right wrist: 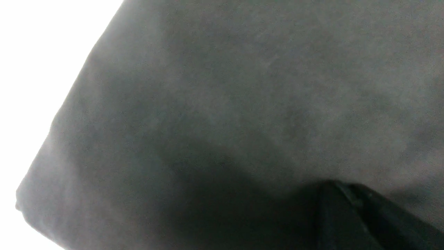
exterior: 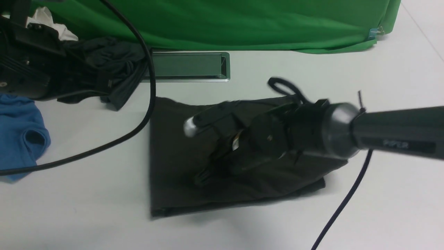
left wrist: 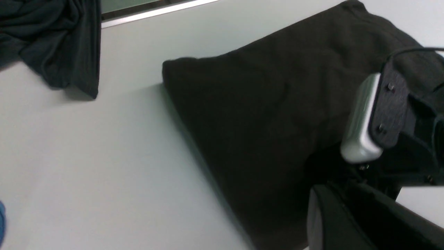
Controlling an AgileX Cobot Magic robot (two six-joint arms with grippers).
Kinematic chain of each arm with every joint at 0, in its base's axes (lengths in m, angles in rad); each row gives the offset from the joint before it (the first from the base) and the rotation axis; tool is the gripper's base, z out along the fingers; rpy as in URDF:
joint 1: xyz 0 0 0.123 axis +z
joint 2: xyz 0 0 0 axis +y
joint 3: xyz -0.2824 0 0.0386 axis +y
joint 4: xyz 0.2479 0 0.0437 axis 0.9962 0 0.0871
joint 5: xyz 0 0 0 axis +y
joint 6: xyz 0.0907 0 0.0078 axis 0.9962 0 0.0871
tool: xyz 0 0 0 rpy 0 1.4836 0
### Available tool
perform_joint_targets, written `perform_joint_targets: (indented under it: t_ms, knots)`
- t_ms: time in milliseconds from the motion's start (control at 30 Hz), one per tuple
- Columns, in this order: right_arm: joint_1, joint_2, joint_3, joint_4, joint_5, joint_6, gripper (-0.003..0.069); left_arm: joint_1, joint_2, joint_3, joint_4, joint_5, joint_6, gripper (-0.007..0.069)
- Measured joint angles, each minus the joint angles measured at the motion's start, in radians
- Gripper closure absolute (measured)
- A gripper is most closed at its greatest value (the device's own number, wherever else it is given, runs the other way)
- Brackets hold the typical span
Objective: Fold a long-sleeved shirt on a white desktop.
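The long-sleeved shirt point(exterior: 173, 166) lies folded into a dark brownish-black rectangle in the middle of the white desktop point(exterior: 86, 208); neck label and logo are hidden. My right arm reaches in from the right, and my right gripper point(exterior: 204, 177) hovers blurred over the shirt's middle. Its fingers look pressed together with no cloth between them. The right wrist view is filled by the shirt point(right wrist: 222, 104), with the right gripper point(right wrist: 327, 187) just above it. My left gripper point(left wrist: 314, 199) appears shut and holds nothing, raised high at the back left.
A slate-grey garment point(exterior: 114, 66) is bunched at the back left by the silver hatch point(exterior: 187, 66). A bright blue shirt point(exterior: 20, 128) lies at the left edge. A black cable point(exterior: 138, 121) loops across the left side. The green backdrop point(exterior: 225, 21) closes the back.
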Motion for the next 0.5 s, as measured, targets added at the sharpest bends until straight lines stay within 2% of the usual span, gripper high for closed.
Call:
perform_joint_targets:
  t_ms: [167, 300, 333, 500]
  knots:
    - [-0.060, -0.166, 0.004, -0.022, 0.046, 0.016, 0.0567, 0.000, -0.002, 0.000, -0.010, 0.005, 0.004, 0.0536]
    - [-0.156, -0.409, 0.001, -0.052, 0.094, 0.088, 0.0497, 0.000, -0.022, 0.000, -0.024, 0.033, 0.021, 0.0533]
    - [-0.224, -0.535, 0.001, -0.096, 0.143, 0.116, 0.0470, 0.000, -0.047, 0.001, -0.028, 0.039, 0.026, 0.0532]
    - [-0.359, -0.795, 0.038, -0.225, 0.266, 0.145, 0.0452, 0.000, -0.166, 0.001, -0.016, 0.118, 0.029, 0.0529]
